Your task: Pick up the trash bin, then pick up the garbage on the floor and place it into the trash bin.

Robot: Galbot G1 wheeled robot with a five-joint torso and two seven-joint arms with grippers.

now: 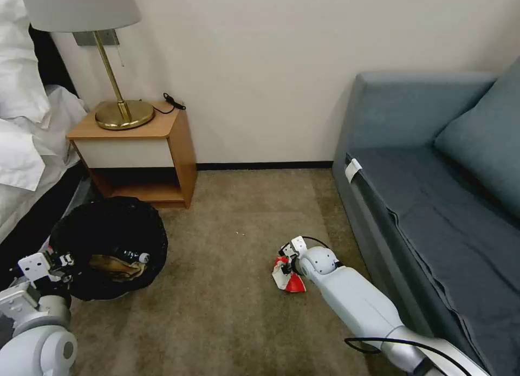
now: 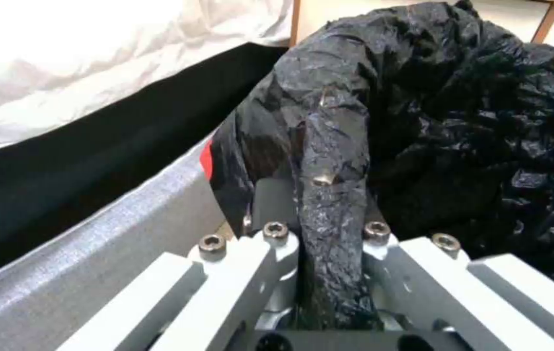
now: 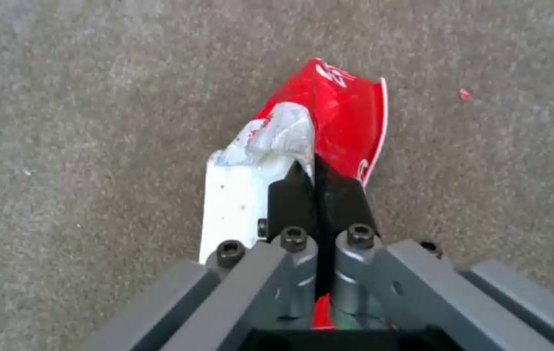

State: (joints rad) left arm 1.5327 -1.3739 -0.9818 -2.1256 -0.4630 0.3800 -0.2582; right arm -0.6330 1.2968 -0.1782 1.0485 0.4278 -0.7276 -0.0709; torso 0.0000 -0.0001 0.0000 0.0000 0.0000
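The trash bin [image 1: 108, 224], lined with a crinkled black bag, is at the left beside the bed. My left gripper [image 1: 60, 261] is shut on its near rim; the left wrist view shows the gripper [image 2: 319, 195] pinching the bag-covered rim [image 2: 332, 146]. Inside the bin lie a clear bottle [image 1: 130, 255] and a brown wrapper [image 1: 115, 267]. At the centre right of the floor [image 1: 227, 311], my right gripper [image 1: 287, 255] is shut on a red and white snack packet [image 1: 288, 281]. In the right wrist view the gripper [image 3: 316, 170] clamps the packet [image 3: 342, 112], which touches the carpet.
A wooden bedside table [image 1: 181, 143] with a brass lamp [image 1: 123, 113] stands against the back wall. A bed with white linen [image 1: 21, 148] runs along the left. A blue-grey sofa [image 1: 433, 213] fills the right side. Open carpet lies between the bin and the packet.
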